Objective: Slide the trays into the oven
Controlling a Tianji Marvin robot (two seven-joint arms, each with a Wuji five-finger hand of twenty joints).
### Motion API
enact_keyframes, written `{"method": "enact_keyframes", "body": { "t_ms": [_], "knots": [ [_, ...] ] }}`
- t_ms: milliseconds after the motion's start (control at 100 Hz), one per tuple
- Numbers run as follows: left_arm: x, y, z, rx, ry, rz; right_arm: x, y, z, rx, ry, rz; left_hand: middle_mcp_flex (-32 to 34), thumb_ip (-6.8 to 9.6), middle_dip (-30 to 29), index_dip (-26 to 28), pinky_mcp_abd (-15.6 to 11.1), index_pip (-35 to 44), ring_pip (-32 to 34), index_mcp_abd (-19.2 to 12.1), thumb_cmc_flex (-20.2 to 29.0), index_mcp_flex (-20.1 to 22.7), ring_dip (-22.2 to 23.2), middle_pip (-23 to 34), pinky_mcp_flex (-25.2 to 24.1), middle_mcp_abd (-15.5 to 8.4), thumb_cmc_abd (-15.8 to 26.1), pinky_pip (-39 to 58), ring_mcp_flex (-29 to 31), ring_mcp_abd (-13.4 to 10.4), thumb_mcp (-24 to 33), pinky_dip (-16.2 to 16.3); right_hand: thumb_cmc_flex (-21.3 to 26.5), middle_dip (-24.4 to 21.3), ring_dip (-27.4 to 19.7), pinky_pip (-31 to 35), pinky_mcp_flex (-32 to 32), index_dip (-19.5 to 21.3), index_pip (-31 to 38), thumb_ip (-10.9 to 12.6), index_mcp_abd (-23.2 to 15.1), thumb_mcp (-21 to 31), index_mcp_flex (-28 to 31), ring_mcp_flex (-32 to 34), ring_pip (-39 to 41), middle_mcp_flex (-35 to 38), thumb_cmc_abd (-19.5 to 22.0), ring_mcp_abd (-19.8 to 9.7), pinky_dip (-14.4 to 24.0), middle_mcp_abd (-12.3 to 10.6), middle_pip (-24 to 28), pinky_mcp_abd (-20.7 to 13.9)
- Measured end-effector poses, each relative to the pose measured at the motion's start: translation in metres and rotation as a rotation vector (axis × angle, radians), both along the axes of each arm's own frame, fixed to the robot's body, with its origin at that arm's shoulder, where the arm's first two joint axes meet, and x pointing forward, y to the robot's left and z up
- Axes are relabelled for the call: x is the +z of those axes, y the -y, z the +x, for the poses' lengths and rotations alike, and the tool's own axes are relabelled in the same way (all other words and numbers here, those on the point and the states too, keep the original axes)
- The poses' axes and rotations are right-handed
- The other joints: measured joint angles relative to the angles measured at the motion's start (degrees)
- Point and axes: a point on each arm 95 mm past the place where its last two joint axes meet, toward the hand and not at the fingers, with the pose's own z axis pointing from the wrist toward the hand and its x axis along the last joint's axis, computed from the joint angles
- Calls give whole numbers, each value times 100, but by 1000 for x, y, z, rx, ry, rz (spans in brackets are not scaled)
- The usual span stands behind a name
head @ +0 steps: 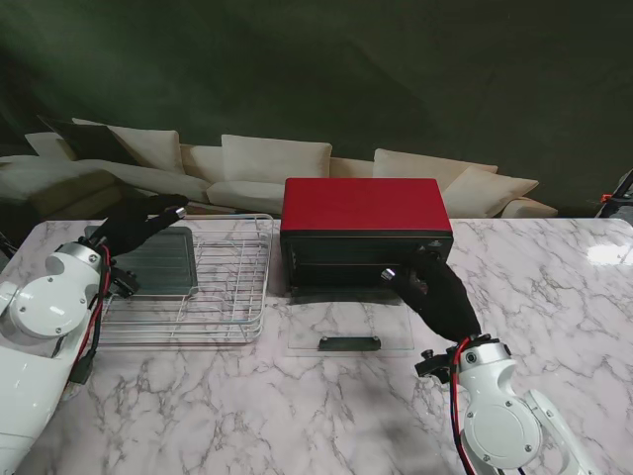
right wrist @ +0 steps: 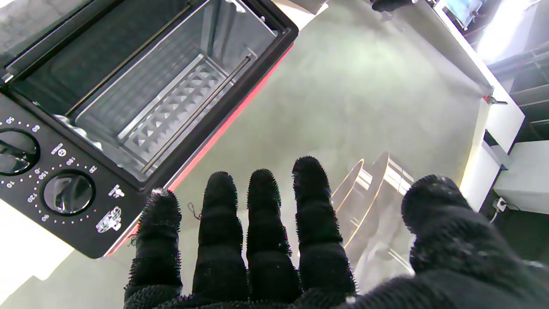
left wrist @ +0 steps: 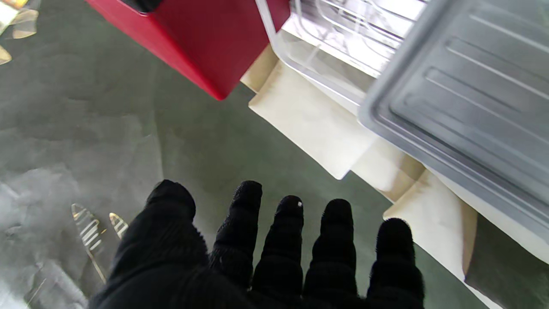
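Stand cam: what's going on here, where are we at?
Setup stage. The red oven sits mid-table with its glass door folded down and its cavity empty in the right wrist view. The grey tray lies on the wire rack, left of the oven. The left hand hovers open over the tray; the right hand is open by the oven's front. Nothing is held.

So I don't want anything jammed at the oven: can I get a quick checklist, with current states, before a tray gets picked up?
1. Oven door open, flat on the table: ok.
2. Oven cavity free of trays: ok in the right wrist view.
3. Left hand empty, fingers apart: ok.
4. Right hand empty, fingers apart: ok.
5. Grey tray resting on the wire rack: ok.
6. Right hand out of the door's way: not ok, it hovers at the oven front.
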Motion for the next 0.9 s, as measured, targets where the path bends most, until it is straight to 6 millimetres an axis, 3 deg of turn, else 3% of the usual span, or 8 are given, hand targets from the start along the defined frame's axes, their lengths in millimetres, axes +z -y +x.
{"method": "enact_keyframes", "body": {
  "t_ms": [180,350,540,900],
  "knots": [
    [1,-14,11,45,-12,61,-1,3,0,-12,3,-2,0,0,0,0,0,0,0,0,0,0,0,0,0,-18,0,0,0,-23,0,0,0,0,0,0,5,0,0,0,0,2,0,0,-1,0,0,0,0,0,0,0],
    [-6,-28,18,87,-25,114,-2,3,0,-15,3,-12,-133,0,46,0,-39,0,0,-10,0,0,0,4,-4,-403,0,0,0,-179,0,0,0,0,0,0,20,0,0,0,0,3,0,1,-1,0,-1,0,0,1,0,0],
    [-18,-41,29,130,-55,125,-2,5,1,-23,6,-19,-576,-1,-315,0,-213,0,-172,-108,0,0,-198,-46,-20,-799,-6,-278,-76,-439,0,-129,0,0,0,0,22,0,0,0,0,31,0,1,-1,0,-1,0,2,1,0,0],
    [-29,-61,37,182,-109,225,-3,8,2,-39,9,-27,-996,-3,-402,0,-345,-97,-232,-155,0,-230,-311,-77,-84,-805,-68,-552,-297,-601,0,-191,0,0,0,0,23,0,0,0,-1,31,0,1,-1,0,-1,0,6,2,0,1]
  ]
}}
